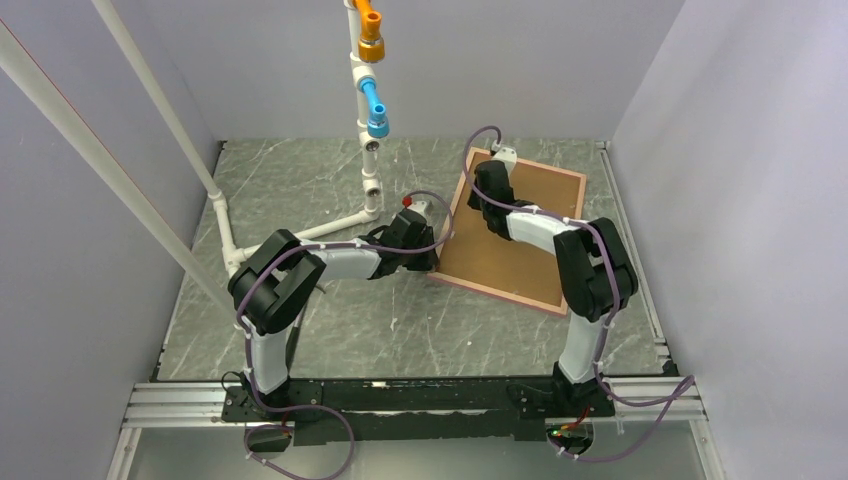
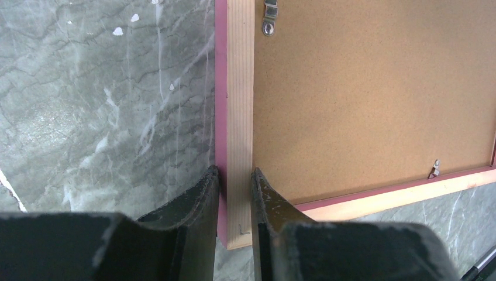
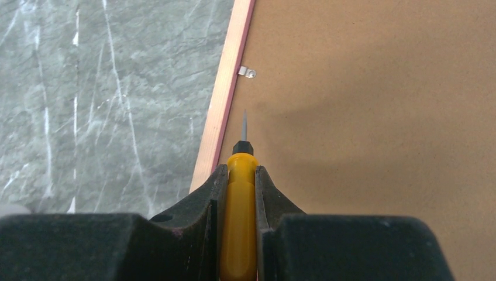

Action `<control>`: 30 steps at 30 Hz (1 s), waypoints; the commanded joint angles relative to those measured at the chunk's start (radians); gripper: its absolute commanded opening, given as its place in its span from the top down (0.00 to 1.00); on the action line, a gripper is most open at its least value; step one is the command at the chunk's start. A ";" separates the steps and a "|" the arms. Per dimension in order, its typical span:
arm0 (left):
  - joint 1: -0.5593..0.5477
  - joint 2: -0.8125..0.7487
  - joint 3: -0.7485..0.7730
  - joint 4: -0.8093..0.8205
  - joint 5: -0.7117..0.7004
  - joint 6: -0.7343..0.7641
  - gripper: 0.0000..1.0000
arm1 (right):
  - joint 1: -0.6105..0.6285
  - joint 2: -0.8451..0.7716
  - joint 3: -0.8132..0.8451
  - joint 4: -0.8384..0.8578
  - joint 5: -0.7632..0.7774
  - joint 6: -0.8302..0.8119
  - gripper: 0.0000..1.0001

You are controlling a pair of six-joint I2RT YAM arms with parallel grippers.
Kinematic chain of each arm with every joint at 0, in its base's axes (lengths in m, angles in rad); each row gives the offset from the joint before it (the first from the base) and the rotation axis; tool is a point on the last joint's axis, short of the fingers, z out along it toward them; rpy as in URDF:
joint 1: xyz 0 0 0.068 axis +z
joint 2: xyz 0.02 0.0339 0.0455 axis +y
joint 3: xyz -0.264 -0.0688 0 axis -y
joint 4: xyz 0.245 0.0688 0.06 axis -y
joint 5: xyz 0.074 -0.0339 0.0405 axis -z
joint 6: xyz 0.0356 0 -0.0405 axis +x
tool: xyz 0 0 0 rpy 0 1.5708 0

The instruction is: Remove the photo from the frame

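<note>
Here the frame (image 2: 240,88) lies back side up on the worktop (image 1: 330,320), right of centre in the top view. The left end effector (image 2: 235,175) grips its wooden rail near the lower corner. The right end effector (image 3: 238,171) holds a yellow screwdriver (image 3: 238,234), its tip over the brown backing board (image 3: 362,117) near a metal clip (image 3: 247,72). The photo is hidden from view.

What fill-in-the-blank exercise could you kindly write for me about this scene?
1. The frame lies face ____ on the table, with its brown backing board showing.
2. The left gripper is shut on the frame's wooden rail near a ____.
3. The right gripper holds a screwdriver with a ____ handle.

Missing words: down; corner; yellow.
</note>
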 commanded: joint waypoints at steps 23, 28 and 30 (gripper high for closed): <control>-0.018 -0.010 -0.025 -0.015 0.064 -0.019 1.00 | -0.020 0.185 0.191 0.035 0.053 -0.029 1.00; -0.018 -0.012 -0.033 -0.010 0.065 -0.025 1.00 | -0.023 0.214 0.217 0.036 0.043 -0.029 1.00; -0.018 -0.012 -0.032 -0.010 0.065 -0.026 1.00 | -0.022 0.220 0.225 0.034 0.044 -0.027 1.00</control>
